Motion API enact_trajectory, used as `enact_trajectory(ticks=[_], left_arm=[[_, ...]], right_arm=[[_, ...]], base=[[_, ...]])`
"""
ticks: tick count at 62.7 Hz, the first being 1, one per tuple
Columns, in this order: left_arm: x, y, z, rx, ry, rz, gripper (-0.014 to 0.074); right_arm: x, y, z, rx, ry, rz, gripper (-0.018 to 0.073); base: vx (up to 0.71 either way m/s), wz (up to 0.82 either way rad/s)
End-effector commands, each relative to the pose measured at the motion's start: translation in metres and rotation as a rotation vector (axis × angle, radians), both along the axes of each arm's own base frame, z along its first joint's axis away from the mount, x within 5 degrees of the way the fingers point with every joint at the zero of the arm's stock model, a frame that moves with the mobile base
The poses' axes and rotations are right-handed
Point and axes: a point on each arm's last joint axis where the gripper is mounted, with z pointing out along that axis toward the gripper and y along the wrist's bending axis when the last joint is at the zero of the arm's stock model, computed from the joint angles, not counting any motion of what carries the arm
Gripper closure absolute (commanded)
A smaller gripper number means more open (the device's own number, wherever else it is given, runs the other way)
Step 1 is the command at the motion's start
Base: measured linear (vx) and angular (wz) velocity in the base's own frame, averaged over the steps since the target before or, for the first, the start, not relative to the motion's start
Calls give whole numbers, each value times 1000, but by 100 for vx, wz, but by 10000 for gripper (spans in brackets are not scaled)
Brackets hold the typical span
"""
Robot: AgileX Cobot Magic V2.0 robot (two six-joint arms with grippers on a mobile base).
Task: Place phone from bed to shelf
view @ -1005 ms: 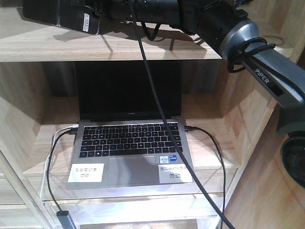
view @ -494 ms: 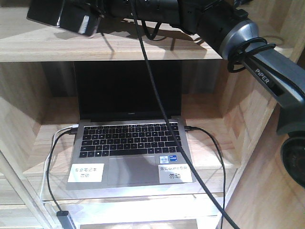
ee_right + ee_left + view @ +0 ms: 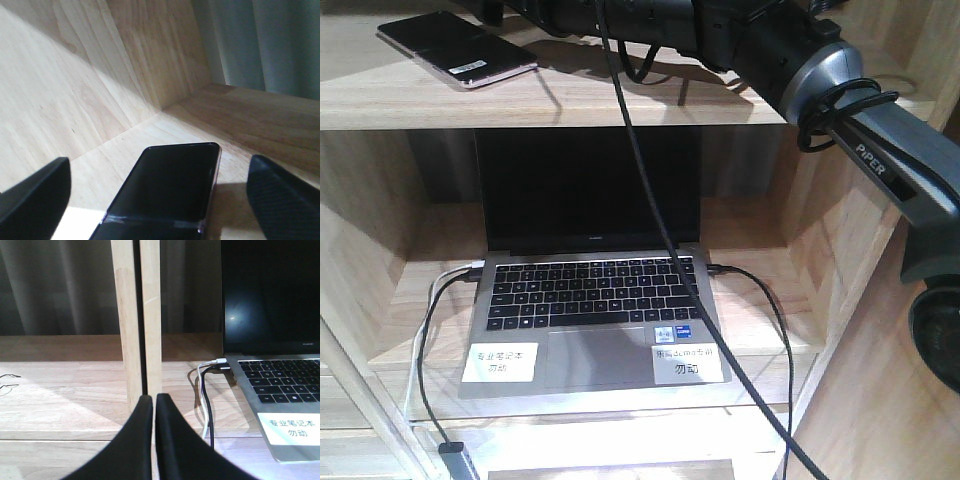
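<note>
The pale wooden shelf [image 3: 570, 100] made of thick plank boards has two levels you can see. On the top board lies the thin black shiny phone [image 3: 455, 47] with a pinkish rim and a small white sticker near one end. It lies flat and nothing holds it. In the space below sits an open grey laptop [image 3: 592, 300] with a dark screen, black keys and two white labels. A white cable and a black cable [image 3: 775, 330] plug into its sides.

The front view shows both levels at once. The right wrist view shows only the top space: the phone [image 3: 170, 185] flat on the board, close to a wooden side wall, with a grey curtain [image 3: 265, 40] behind. The left wrist view shows the lower level, with an upright wooden post [image 3: 136, 315] and the laptop's left corner [image 3: 280, 385].

The right arm [image 3: 800, 70] reaches in from the right, up along the top board. The right gripper [image 3: 160, 200] is spread wide, one black finger on each side of the phone, not touching it. The left gripper [image 3: 153, 440] has its two black fingers pressed together, holding nothing, pointing at the post.
</note>
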Motion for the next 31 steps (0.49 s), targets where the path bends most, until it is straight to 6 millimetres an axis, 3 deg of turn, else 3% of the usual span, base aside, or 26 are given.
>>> enact_trajectory(ticks=[1, 17, 27, 31], left_arm=[[0, 0, 4, -5, -71, 3, 595], [0, 0, 4, -5, -71, 3, 595], [0, 0, 4, -5, -71, 3, 595], [0, 0, 4, -5, -71, 3, 595]], right_arm=[[-22, -16, 52, 59, -116, -31, -104], [-47, -31, 81, -19, -167, -36, 19], [-65, -45, 100, -73, -166, -72, 188], [-73, -51, 108, -93, -162, -94, 297]], base=[[0, 0], [0, 0], [0, 0], [0, 0]])
